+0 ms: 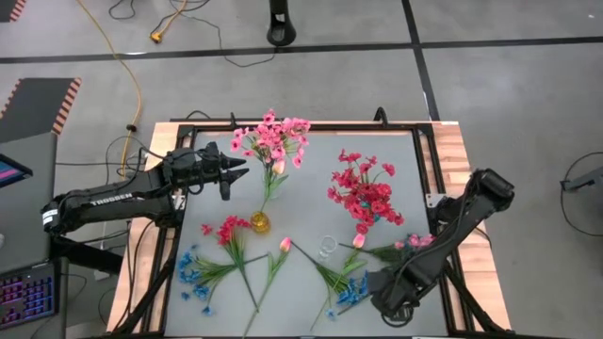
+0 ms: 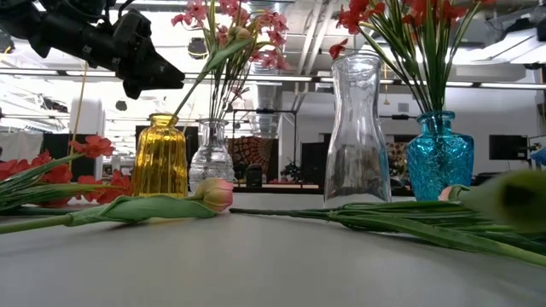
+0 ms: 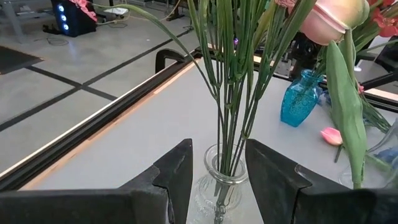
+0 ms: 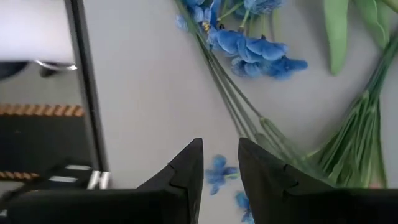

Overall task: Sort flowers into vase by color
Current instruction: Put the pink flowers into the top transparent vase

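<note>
My left gripper (image 3: pixel 217 177) is hovering parted, empty, to the left of the clear glass vase (image 3: pixel 219 190) of pink flowers; my right gripper (image 4: pixel 219 165) — parted, empty, nearer — is hanging over the loose blue-blossomed sprigs (image 4: pixel 249 46), stems running diagonally just ahead.

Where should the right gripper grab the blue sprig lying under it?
On the bare green stems of the blue sprig, just behind the blossoms, coming straight down from above. It lies flat on the table, its thin stems bunched in one line, so fingers set across that line would likely pinch them together. The right gripper hangs open beside them.
</note>
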`<action>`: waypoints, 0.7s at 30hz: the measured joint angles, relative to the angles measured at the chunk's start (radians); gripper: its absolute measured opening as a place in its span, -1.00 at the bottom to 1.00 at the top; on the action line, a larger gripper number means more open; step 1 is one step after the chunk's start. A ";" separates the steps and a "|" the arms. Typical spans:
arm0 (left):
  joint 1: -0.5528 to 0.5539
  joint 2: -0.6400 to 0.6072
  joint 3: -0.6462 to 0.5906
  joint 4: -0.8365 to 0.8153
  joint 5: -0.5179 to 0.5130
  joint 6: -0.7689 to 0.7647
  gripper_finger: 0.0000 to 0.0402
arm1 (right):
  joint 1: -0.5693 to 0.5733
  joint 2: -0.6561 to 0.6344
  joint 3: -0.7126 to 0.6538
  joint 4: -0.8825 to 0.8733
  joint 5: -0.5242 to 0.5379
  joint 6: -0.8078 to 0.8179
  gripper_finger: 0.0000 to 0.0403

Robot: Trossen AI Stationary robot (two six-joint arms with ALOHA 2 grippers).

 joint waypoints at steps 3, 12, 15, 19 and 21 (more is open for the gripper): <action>0.000 0.000 0.000 0.000 0.000 -0.003 -0.33 | -0.011 0.029 0.000 -0.001 0.000 -0.009 -0.37; 0.000 0.000 0.000 -0.001 0.000 -0.003 -0.33 | -0.049 0.044 0.000 -0.008 -0.024 0.023 -0.35; 0.000 0.000 0.000 -0.007 -0.001 -0.003 -0.33 | -0.052 0.042 0.000 -0.014 -0.026 0.021 -0.27; 0.000 0.000 -0.001 -0.032 -0.001 -0.008 -0.33 | -0.052 0.044 0.000 -0.032 -0.027 0.007 -0.06; 0.000 0.000 -0.001 -0.042 -0.001 -0.013 -0.33 | -0.050 0.048 0.000 -0.043 -0.026 -0.018 0.07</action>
